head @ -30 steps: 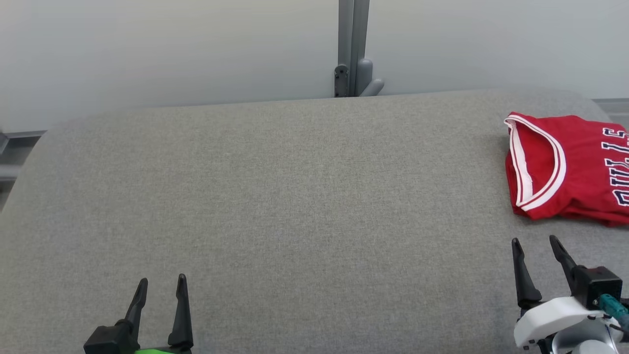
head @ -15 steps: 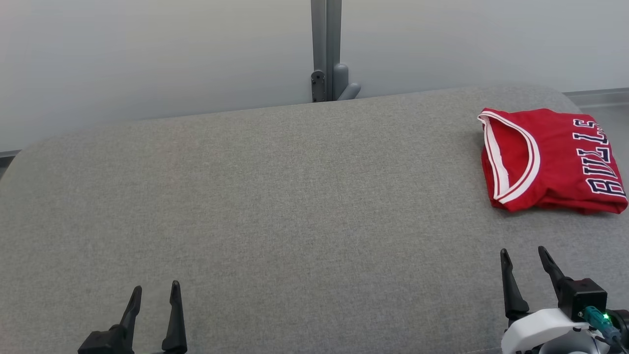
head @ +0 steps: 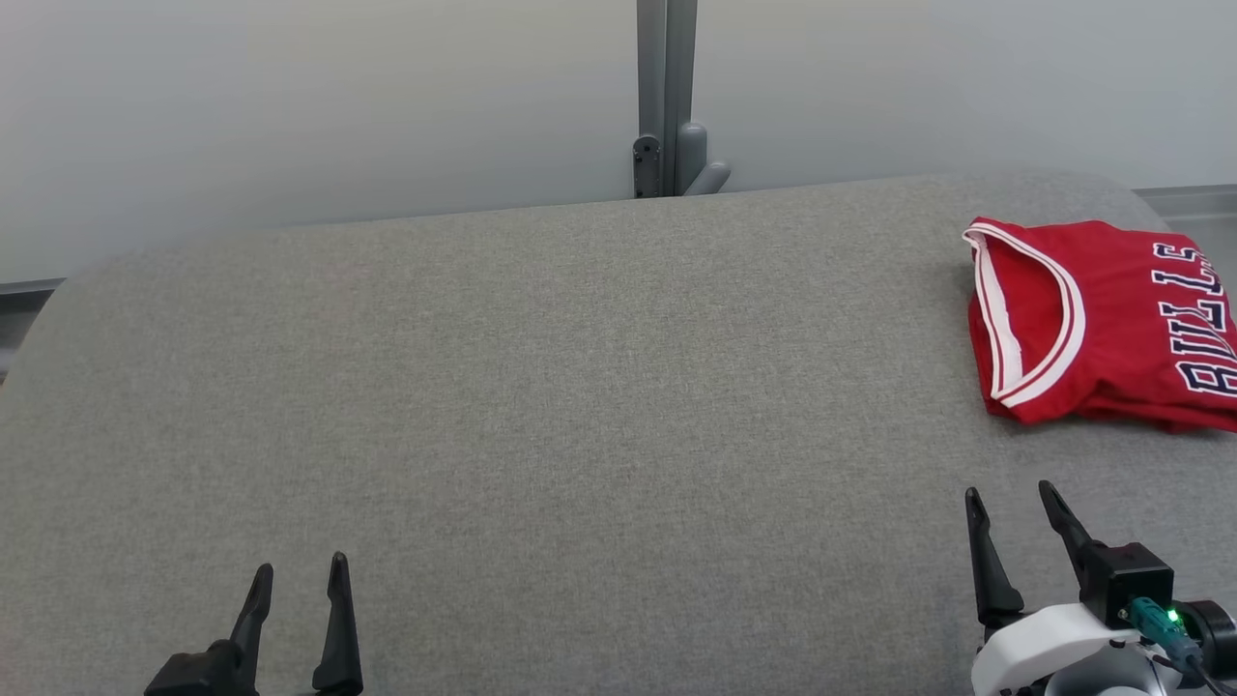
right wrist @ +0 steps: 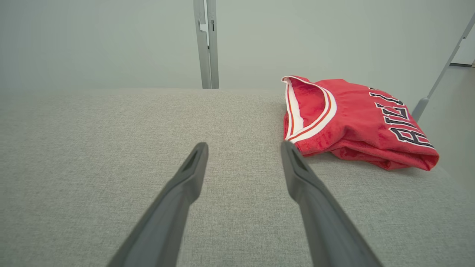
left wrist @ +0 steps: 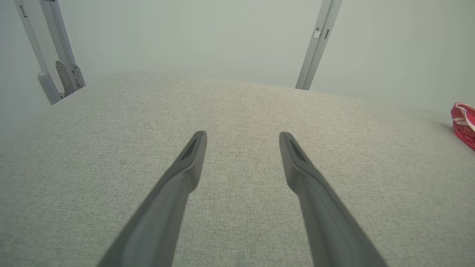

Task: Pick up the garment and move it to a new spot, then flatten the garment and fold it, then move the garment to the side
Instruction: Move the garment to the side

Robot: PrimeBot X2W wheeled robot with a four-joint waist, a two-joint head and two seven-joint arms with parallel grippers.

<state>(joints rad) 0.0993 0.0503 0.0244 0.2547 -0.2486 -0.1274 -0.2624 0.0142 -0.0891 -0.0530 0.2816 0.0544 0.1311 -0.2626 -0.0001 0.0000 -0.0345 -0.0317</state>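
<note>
A red garment [head: 1121, 329] lies folded at the far right corner of the grey cloth-covered bench [head: 580, 387]. Its white-and-red trimmed neck opening faces the middle of the bench, and dark block letters with white outlines run along its right part (the head view cuts off the last of them). In the right wrist view its folded right end lies close to the bench's right edge.

The right gripper [head: 1009, 489] hangs over the near edge towards the right corner. Its jaws stand wide apart with nothing between them, and they point at the far edge. The garment lies beyond them and a little to the right, not touching. In the right wrist view the tip of the right-hand jaw lines up with the garment's nearest corner, though the head view shows bare cloth between the two.

The left gripper [head: 300, 565] is at the near edge towards the left corner, jaws likewise wide and empty, well apart from the garment. A grey metal post [head: 667, 97] stands behind the far edge against a pale wall [head: 290, 97].
</note>
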